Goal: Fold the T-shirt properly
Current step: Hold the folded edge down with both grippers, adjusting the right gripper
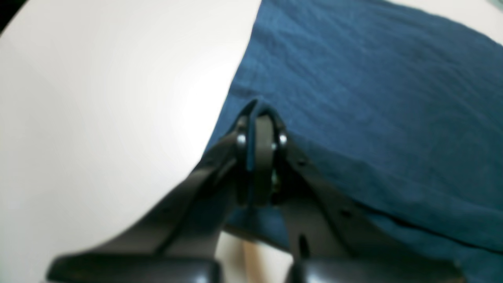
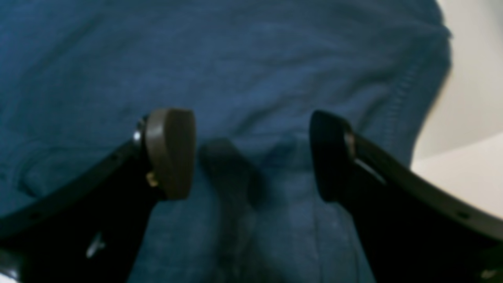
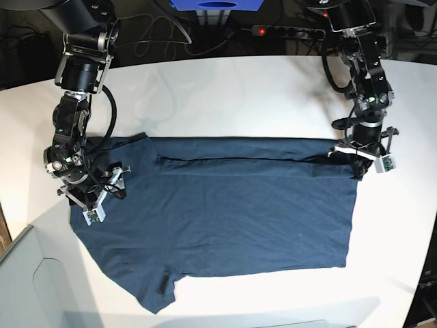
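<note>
Base view: T-shirt [image 3: 225, 219] spread flat mid-counter [image 3: 239, 96] with its top strip folded over, my left gripper [image 1: 259, 157] clamped on the fold's hem end toward the right edge, my right gripper [image 2: 251, 153] spread apart over the sleeve near the left edge.

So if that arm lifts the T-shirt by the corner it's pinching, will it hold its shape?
Probably not. The T-shirt lies wrinkled and already folded over, so it looks floppy and would likely drape from the left gripper. It seems light: one pinch bunches it.
</note>
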`<state>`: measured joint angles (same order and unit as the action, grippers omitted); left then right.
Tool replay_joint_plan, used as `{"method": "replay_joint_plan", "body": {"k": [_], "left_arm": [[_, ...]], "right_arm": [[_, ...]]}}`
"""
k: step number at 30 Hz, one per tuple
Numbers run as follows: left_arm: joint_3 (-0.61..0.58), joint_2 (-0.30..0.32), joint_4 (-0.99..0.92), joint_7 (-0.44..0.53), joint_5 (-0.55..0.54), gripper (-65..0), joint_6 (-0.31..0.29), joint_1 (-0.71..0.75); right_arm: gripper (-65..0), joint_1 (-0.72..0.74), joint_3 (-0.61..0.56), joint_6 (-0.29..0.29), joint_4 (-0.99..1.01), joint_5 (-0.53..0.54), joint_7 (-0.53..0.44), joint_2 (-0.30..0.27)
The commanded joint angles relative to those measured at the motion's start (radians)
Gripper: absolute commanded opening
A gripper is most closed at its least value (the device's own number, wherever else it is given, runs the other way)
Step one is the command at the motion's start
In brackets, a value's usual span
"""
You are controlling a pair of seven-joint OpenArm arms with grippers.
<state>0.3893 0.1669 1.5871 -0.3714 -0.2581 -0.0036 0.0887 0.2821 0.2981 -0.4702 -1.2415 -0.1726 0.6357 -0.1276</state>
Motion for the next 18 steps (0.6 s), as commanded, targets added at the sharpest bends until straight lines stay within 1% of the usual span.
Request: {"method": "replay_joint_plan", "body": {"k": [1, 5, 7, 9, 11, 14, 17, 18], "left_arm": [[0.004, 0.012, 0.017, 0.027, -0.002, -65.0, 0.003, -0.007], [0.004, 0.012, 0.019, 0.027, -0.002, -65.0, 0.003, 0.003], [0.004, 0.012, 0.017, 0.027, -0.002, -65.0, 0.003, 0.003], [0.004, 0.010, 0.017, 0.028, -0.002, -65.0, 0.003, 0.003], [0.004, 0.009, 0.017, 0.028, -0.002, -65.0, 0.003, 0.003], [0.004, 0.009, 0.017, 0.028, -0.002, -65.0, 0.003, 0.003], [0.004, 0.009, 0.017, 0.028, -0.002, -65.0, 0.003, 0.003], [0.004, 0.009, 0.017, 0.028, -0.002, -65.0, 0.003, 0.003]], "right_arm": [[-21.6, 0.026, 0.005, -0.017, -0.016, 0.008, -0.023, -0.013], [-21.6, 0.027, 0.011, -0.014, -0.013, 0.006, -0.061, -0.014], [-21.6, 0.030, 0.011, -0.014, 0.022, 0.006, -0.067, -0.036], [-21.6, 0.061, 0.014, -0.014, 0.081, 0.006, -0.070, -0.042], [-21.6, 0.072, 0.046, -0.014, 0.128, 0.008, -0.070, -0.042], [-21.6, 0.072, 0.088, -0.014, 0.131, 0.008, -0.070, -0.040], [-22.0, 0.072, 0.091, -0.014, 0.131, 0.009, -0.070, -0.039], [-23.1, 0.072, 0.091, -0.015, 0.131, 0.012, -0.070, -0.039]]}}
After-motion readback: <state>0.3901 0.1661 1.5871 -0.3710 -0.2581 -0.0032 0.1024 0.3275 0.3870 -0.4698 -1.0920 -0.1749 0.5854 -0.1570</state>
